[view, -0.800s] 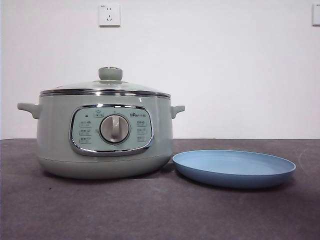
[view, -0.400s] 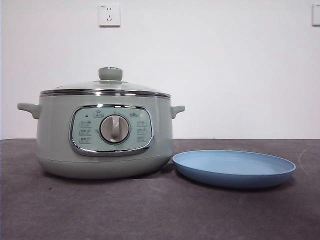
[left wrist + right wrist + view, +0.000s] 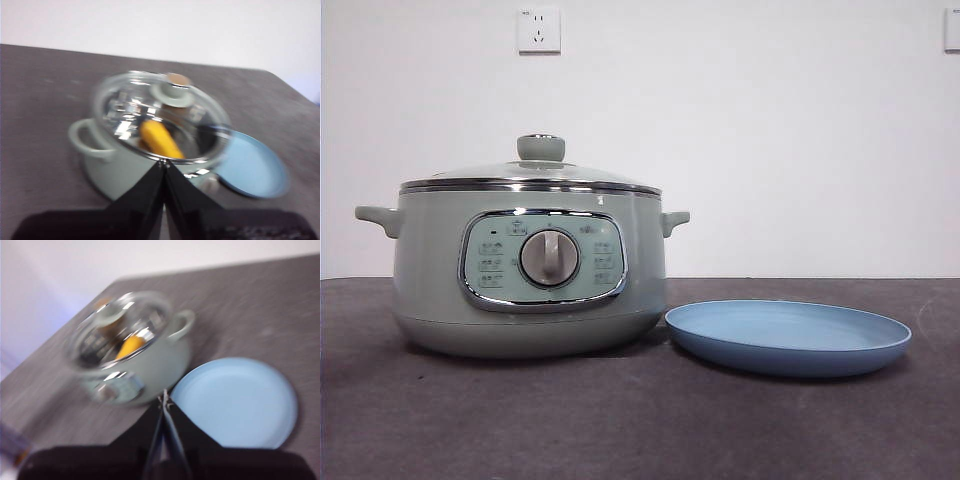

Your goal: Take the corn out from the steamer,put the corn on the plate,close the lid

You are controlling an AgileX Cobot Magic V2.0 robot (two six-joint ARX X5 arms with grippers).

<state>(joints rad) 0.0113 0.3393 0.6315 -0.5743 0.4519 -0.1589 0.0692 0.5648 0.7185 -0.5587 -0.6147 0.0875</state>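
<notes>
The sage-green steamer (image 3: 530, 270) stands on the table at the left, with its glass lid (image 3: 535, 172) shut on it. Through the lid, the left wrist view shows the yellow-orange corn (image 3: 159, 139) lying inside; it also shows in the right wrist view (image 3: 129, 346). The light-blue plate (image 3: 788, 336) lies empty just to the right of the steamer. My left gripper (image 3: 164, 162) is shut and empty, above and apart from the steamer (image 3: 125, 165). My right gripper (image 3: 164, 400) is shut and empty, held up high, short of the steamer (image 3: 150, 365) and the plate (image 3: 240, 402). Neither gripper shows in the front view.
The dark grey table (image 3: 620, 420) runs to a white wall with a socket (image 3: 539, 30). Both wrist views are blurred.
</notes>
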